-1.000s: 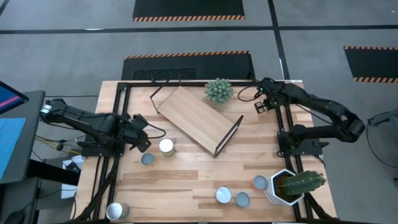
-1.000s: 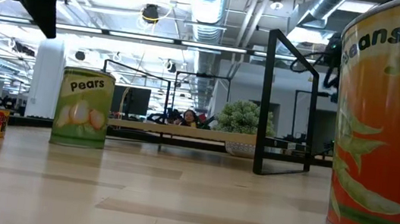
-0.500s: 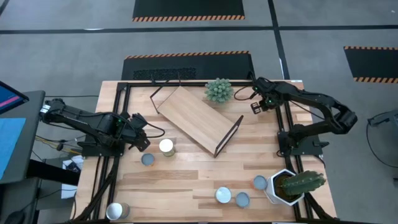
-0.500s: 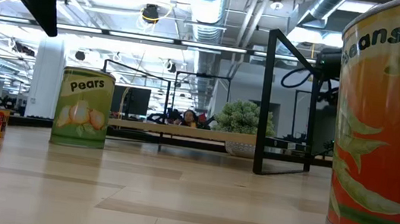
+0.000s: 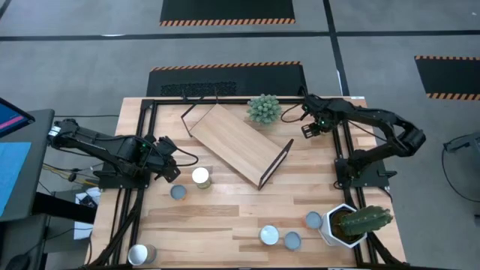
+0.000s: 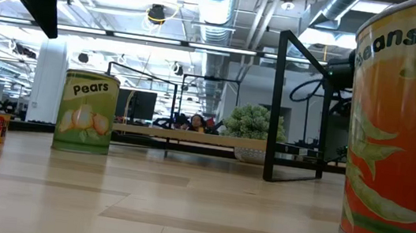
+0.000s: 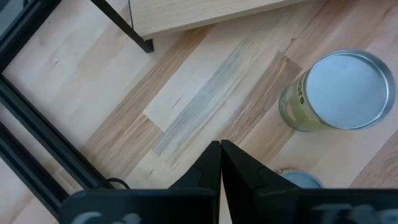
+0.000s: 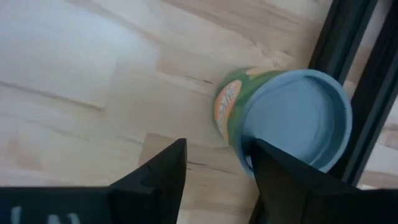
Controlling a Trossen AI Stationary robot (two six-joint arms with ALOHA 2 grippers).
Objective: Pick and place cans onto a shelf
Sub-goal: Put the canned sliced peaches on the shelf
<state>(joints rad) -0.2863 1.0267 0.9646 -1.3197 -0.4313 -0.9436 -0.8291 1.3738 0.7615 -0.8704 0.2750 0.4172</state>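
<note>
The shelf [image 5: 236,142], a light wooden board with black frame ends, stands slantwise at the table's far middle. My right gripper [image 8: 217,149] hangs open at the far right [image 5: 307,126], over a can with a pale-blue top and a green label [image 8: 286,121]. That can stands on the table by the black rail, beside one finger and outside the gap. My left gripper [image 7: 219,149] is shut on nothing at the left [image 5: 169,169], near a silvery-topped pears can [image 7: 339,93] [image 5: 200,177]. Other cans stand near the front [image 5: 268,235].
A pale-blue-topped can [image 5: 178,193] stands just in front of my left gripper. A green plant [image 5: 264,109] stands next to the shelf's far end. A white pot with a cactus [image 5: 349,223] is at the near right, and a can [image 5: 141,255] at the near-left corner. Black rails [image 5: 142,150] edge the table.
My right arm has lowered toward the table. Its gripper has gone a little lower, closer to the can below it. My left arm and the cans have kept still.
</note>
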